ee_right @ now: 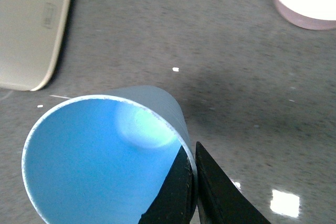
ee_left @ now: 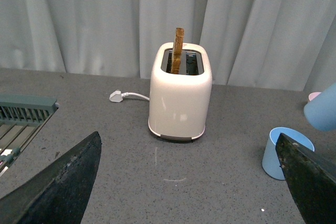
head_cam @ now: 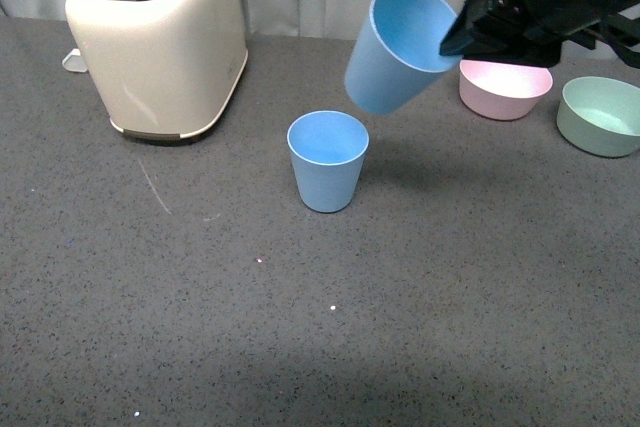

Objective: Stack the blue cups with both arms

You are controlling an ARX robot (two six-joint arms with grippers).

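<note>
One blue cup (head_cam: 328, 160) stands upright on the grey table, mouth up; it also shows in the left wrist view (ee_left: 283, 152). My right gripper (head_cam: 462, 35) is shut on the rim of the second blue cup (head_cam: 402, 47), holding it tilted in the air just above and to the right of the standing one. In the right wrist view the fingers (ee_right: 210, 184) pinch the held cup's wall (ee_right: 100, 161), one inside and one outside. My left gripper (ee_left: 189, 182) is open and empty, high over the table, out of the front view.
A cream toaster (head_cam: 160, 42) with toast in it stands at the back left. A pink bowl (head_cam: 505, 88) and a green bowl (head_cam: 600, 115) sit at the back right. A dish rack (ee_left: 23, 116) lies at the left in the left wrist view.
</note>
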